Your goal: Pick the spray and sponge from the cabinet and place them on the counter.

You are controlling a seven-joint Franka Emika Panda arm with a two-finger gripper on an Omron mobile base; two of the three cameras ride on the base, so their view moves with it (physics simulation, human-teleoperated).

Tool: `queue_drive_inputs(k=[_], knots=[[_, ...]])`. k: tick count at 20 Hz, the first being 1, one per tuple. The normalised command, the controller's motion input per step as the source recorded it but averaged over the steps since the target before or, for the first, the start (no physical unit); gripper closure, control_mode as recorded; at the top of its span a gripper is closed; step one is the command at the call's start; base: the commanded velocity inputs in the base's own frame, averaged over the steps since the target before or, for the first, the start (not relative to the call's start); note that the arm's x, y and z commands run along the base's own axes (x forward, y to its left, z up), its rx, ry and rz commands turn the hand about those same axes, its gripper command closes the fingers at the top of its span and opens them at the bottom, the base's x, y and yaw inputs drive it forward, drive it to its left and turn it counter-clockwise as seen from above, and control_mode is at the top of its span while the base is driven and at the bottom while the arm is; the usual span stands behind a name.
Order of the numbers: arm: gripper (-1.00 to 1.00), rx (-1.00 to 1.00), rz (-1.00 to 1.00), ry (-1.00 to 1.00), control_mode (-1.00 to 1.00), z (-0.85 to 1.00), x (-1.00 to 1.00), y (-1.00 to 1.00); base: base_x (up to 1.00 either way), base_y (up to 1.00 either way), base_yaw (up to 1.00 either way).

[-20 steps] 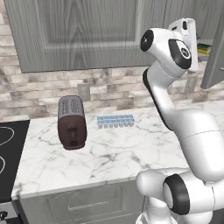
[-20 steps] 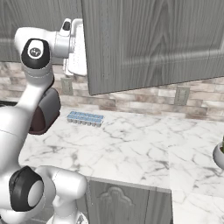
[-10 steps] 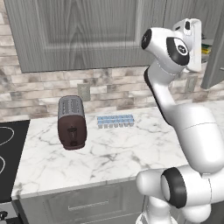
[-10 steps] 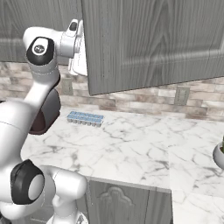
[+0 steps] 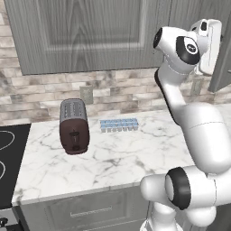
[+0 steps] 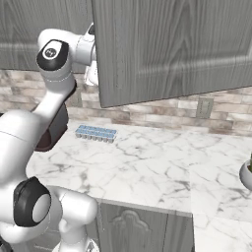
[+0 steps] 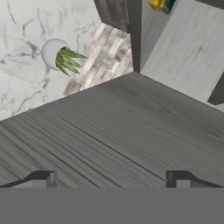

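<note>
Tool (image 7: 109,177) open, empty, raised beside open cabinet door (image 6: 167,49); sponge (image 7: 161,5) on cabinet shelf (image 7: 183,52) ahead, beyond door edge.

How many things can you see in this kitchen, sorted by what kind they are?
Toaster: 1
Ice-cube tray: 1
Potted plant: 1
Sponge: 1
Stovetop: 1
Total: 5
</note>
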Motion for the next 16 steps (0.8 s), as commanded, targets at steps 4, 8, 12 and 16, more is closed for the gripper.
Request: queue_drive_inputs(k=[4, 8, 12, 16], knots=[[-1.0, 0.0, -0.11, 0.0, -1.0, 0.0, -0.38, -0.32, 0.0, 0.0, 0.0], [-1.0, 0.0, -0.08, -0.01, -1.0, 0.0, -0.5, -0.39, 0.0, 0.0, 0.0], [-1.0, 0.0, -0.07, -0.02, -1.0, 0.0, -0.54, -0.46, 0.0, 0.0, 0.0], [-1.0, 0.0, -0.04, -0.02, -1.0, 0.0, -0.41, -0.58, 0.0, 0.0, 0.0]])
